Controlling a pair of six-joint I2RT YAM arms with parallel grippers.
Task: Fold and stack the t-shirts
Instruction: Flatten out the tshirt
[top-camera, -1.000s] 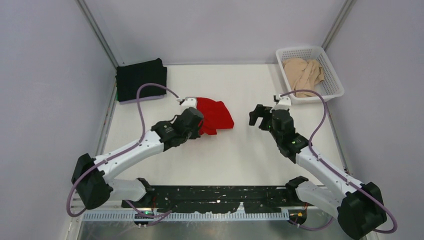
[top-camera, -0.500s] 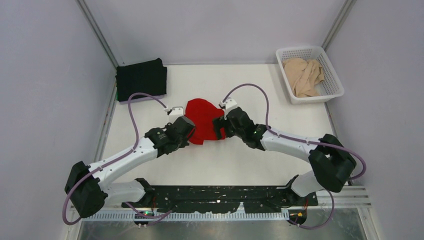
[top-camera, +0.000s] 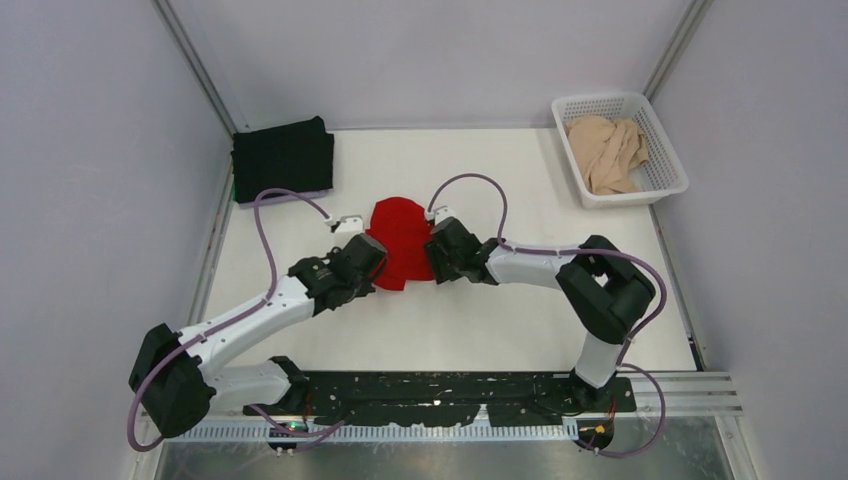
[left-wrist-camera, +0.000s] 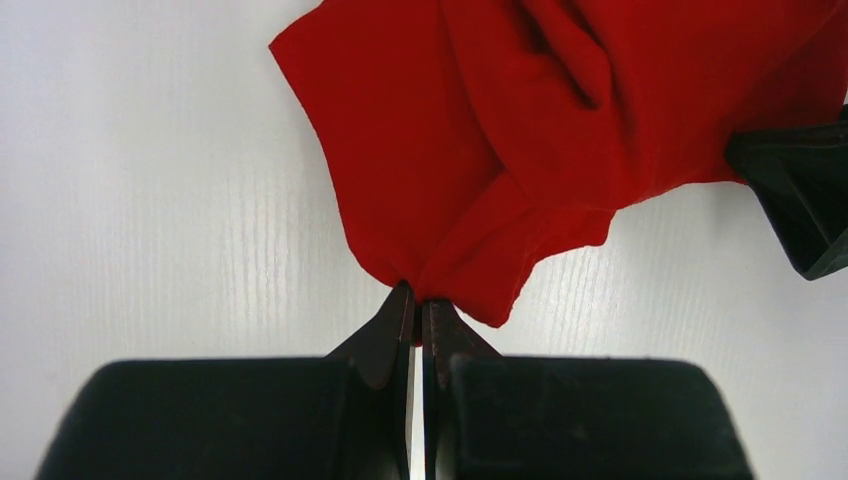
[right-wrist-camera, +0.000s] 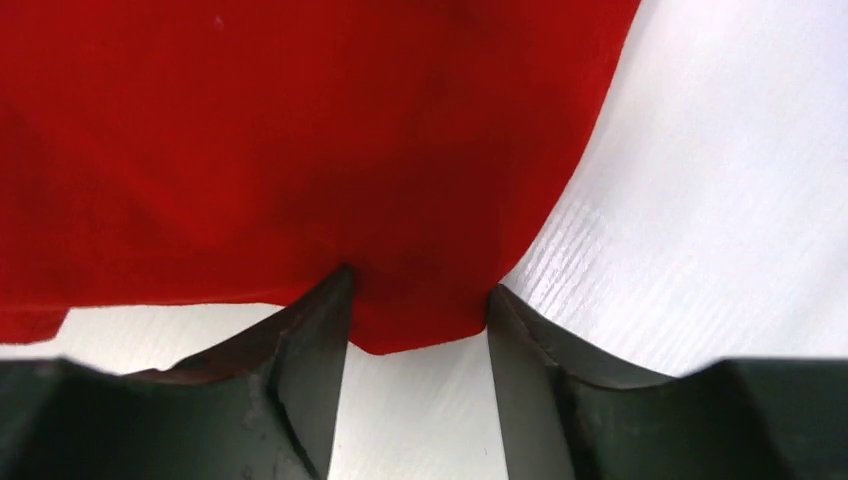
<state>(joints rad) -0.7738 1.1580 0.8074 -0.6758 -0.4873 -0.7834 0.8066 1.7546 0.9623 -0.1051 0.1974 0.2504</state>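
— Where is the red t-shirt found, and how is it shaped?
— It is seen bunched on the white worktop, well apart from the basket, to the basket's left and nearer the arm bases. Soft creases are gathered across the bright, plain cloth.
— What is held by the left tool?
— A corner of the red hem is pinched at its tips, the fingers pressed almost together.
— And the right tool?
— It is half open and closing, and a lobe of the red edge is seen lying between its fingers, unclamped.
— And the other shirts?
— The beige t-shirt is crumpled inside the basket. The black t-shirt is laid folded far to the basket's left.
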